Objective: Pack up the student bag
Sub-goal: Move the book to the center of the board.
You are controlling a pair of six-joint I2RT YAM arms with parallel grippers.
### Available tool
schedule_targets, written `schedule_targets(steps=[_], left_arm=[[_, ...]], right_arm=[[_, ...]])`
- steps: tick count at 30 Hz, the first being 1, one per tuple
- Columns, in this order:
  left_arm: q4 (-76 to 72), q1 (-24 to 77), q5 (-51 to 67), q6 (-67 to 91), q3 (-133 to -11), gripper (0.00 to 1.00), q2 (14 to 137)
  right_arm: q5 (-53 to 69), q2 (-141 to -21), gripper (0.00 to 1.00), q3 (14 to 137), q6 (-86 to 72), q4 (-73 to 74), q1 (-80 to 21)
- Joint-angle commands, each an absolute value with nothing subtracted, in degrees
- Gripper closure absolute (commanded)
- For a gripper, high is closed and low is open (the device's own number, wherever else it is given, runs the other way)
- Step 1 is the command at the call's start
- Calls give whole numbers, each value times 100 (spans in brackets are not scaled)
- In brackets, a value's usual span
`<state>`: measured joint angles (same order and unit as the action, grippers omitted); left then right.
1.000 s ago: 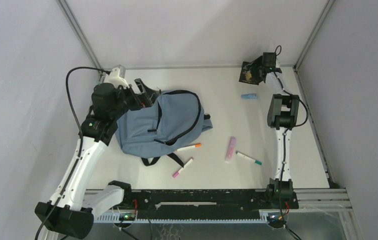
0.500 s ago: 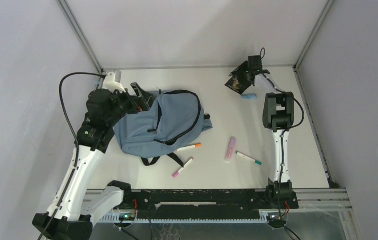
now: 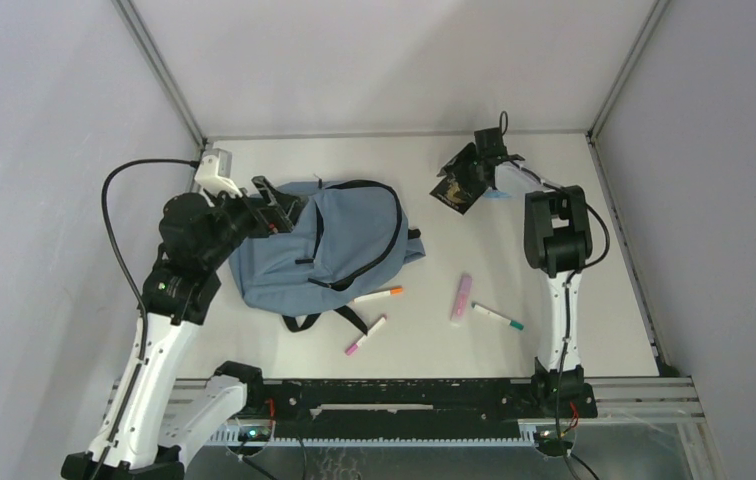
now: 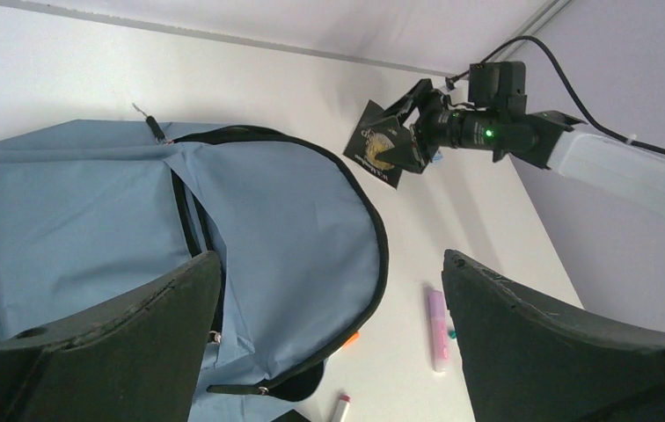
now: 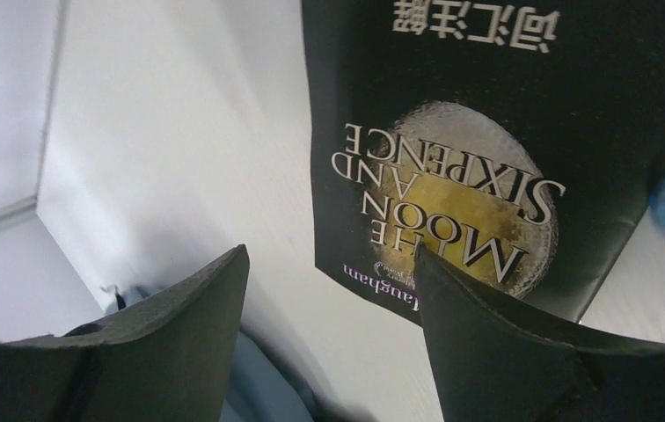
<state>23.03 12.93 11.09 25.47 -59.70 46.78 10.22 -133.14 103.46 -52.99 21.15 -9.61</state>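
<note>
The student bag [image 3: 324, 250] lies flat on the left half of the bench [image 3: 564, 290], its zip arc facing right. The left claw [image 3: 276, 198] is nearer, fingers wide apart at the bag's far-left edge. The right claw [image 3: 472, 168], clamped on a black paperback [image 3: 453, 190], hangs to the bag's right, so the book likely has to travel leftward.

a black paperback [image 5: 487, 149], its cover showing a golden moon and the title "the moon and sixpence", lies on the far side of the white surface [image 3: 604, 300]. a small pale blue thing [image 3: 497, 194] lies just beside it, too blurred to tell what it is. nearer the middle lie a pink stick [image 3: 462, 297], a green-capped marker [image 3: 498, 317] close to it, an orange-capped marker [image 3: 379, 295] and a pink-capped marker [image 3: 365, 335], none touching another.
</note>
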Motion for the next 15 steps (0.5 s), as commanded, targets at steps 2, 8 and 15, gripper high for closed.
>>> schedule_targets(steps=[2, 8, 15], left_arm=[[2315, 1248, 1147, 2617, -5750, 0, 4556], [2102, 1249, 1382, 2871, -5552, 0, 4517], [1913, 1630, 1619, 3022, -5334, 1, 4874]], right_arm=[[922, -12726, 22, 9055, -5550, 2116, -1245], [1198, -12195, 21, 8162, -5793, 1480, -1826], [2030, -11706, 21, 8030, -5759, 729, -1860]])
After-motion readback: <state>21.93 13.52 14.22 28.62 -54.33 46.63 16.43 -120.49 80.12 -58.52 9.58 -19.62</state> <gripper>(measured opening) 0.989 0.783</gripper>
